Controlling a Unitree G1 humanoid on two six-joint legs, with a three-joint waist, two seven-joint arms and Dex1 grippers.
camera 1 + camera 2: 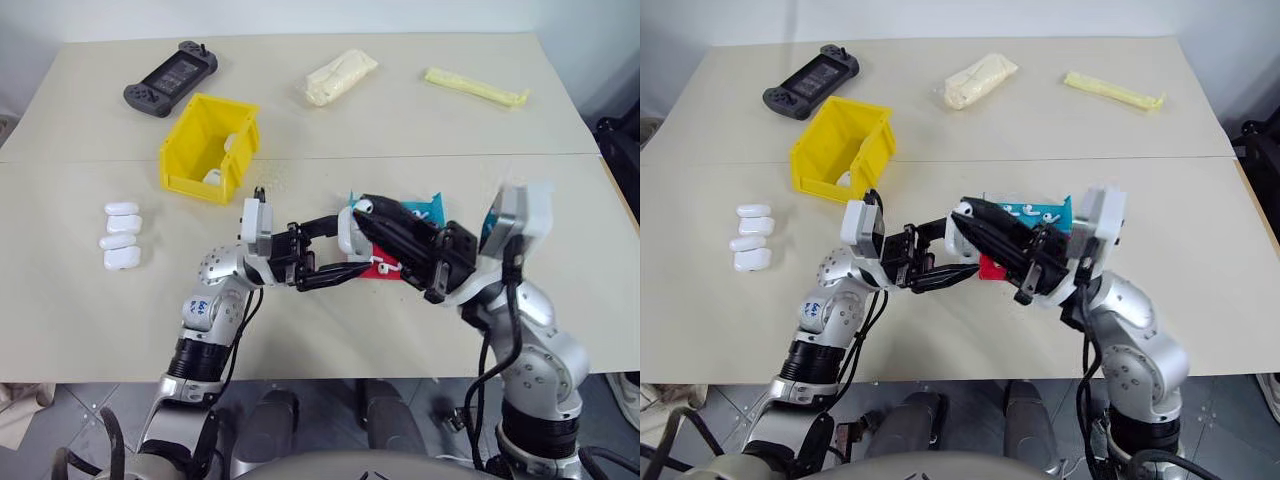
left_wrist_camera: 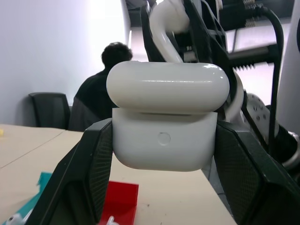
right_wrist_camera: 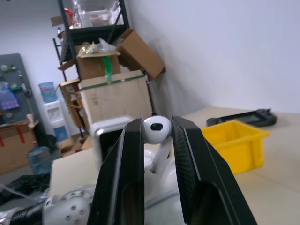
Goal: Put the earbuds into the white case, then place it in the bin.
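A: Where is the white case (image 2: 165, 124)?

B: It is clamped between the jaws of the left gripper (image 1: 345, 258), held up over the table (image 1: 90, 320) near the middle of the scene. The left wrist view shows the two black fingers (image 2: 89, 168) pressing its flanks, the lid swung wide open above the body.

A: And the earbud (image 3: 156, 129)?

B: It is pinched by its rounded head between the jaws of the right gripper (image 1: 368, 212), stem hanging down. The bud sits right at the case's top edge; whether the two touch cannot be told.

A: How are the arms posed?

B: The left forearm reaches in from the left with the wrist bent, so its gripper points toward the robot's right. The right forearm comes in from the right, its gripper aimed forward and leftward, crossing above the left gripper's tips.

A: What lies beneath them?

B: A red tray (image 1: 375, 270) and a blue tray (image 1: 1040, 214) beside it, the blue one carrying loose earbuds (image 1: 1025, 211).

A: And farther out?

B: The bin (image 1: 208, 147) stands beyond the left gripper, with white cases inside. Two spare cases (image 1: 121, 237) sit open in a column at the left. At the far edge rest a handheld game console (image 1: 170, 77), a pale bagged item (image 1: 340, 76) and a yellow packet (image 1: 476, 87). A seated person (image 2: 101, 89) appears in the left wrist view, stacked cardboard boxes (image 3: 115, 89) in the right wrist view.
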